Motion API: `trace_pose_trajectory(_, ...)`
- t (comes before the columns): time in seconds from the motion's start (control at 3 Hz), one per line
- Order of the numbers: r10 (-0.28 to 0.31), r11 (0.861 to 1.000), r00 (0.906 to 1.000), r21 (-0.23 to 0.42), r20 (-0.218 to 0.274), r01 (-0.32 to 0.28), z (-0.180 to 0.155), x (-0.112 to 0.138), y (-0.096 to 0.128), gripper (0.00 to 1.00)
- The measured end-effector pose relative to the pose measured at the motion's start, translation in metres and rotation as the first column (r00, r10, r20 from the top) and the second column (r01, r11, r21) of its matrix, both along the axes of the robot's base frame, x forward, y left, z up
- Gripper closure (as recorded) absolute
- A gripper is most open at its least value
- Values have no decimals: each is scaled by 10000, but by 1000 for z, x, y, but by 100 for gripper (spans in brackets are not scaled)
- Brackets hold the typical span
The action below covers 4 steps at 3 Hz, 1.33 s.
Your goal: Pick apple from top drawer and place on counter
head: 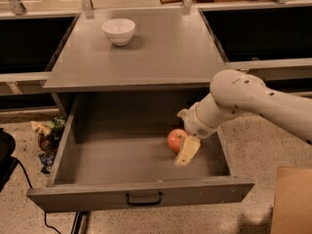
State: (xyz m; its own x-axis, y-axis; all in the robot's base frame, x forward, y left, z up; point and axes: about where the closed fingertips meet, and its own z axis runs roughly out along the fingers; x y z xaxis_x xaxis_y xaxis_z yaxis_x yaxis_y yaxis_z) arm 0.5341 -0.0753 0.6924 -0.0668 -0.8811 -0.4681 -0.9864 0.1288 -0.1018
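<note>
The apple (175, 139), small and red-orange, lies on the floor of the open top drawer (122, 155), right of its middle. My gripper (183, 153) reaches down into the drawer from the right on a white arm and sits right against the apple's right front side, covering part of it. The counter (161, 52) is the flat grey cabinet top just behind the drawer. The drawer's front panel (141, 194) with its small black handle faces the camera.
A white bowl (119, 30) stands at the back left of the counter. Crumpled wrappers (46, 135) lie on the speckled floor left of the drawer. A black cable (29, 189) runs along the floor at the lower left. A brown box corner (292, 199) shows at the lower right.
</note>
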Motion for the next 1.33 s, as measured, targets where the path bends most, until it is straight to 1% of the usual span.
trace_pose_trajectory(0.67,-66,9982,9999,599,156,57,-19,17,-1,0)
trace_pose_trajectory(1.0,-49,9956,9992,932,388,12,-43,26,-2,0)
trace_pose_trajectory(1.33,-26,9950,9991,999,432,-17,-50,28,-1,0)
